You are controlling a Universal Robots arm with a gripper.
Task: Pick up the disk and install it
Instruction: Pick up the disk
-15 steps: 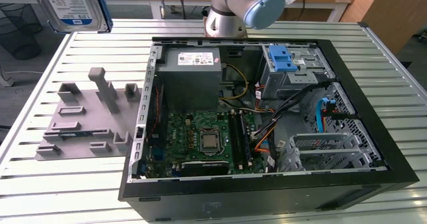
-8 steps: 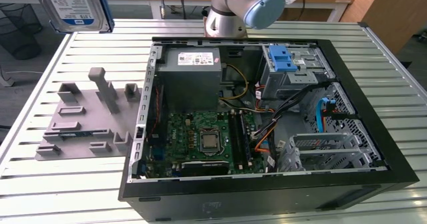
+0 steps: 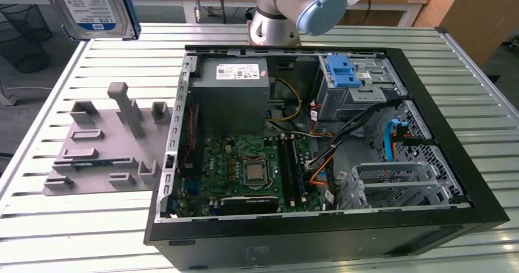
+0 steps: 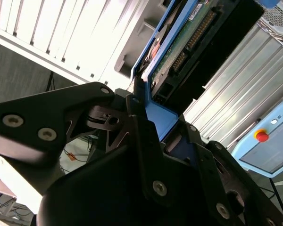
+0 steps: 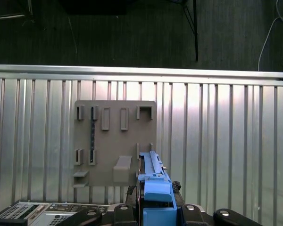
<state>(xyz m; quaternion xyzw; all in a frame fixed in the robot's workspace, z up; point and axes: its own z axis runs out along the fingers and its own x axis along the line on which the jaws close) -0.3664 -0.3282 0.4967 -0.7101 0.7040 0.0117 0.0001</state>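
Over the table (image 3: pixel 81 224), well apart from the open computer case (image 3: pixel 324 245), you are holding the hard disk (image 3: pixel 91 5) aloft, the gripper (image 4: pixel 162 117) clamping its blue carrier frame (image 5: pixel 155 188). Held by that narrow edge, it is risking twisting or slipping.

The disk (image 3: pixel 91 8) is silvery metal framed in smooth blue plastic, the table (image 3: pixel 65 230) ribbed, shiny metal, the fixture board (image 3: pixel 97 163) matt grey plastic.
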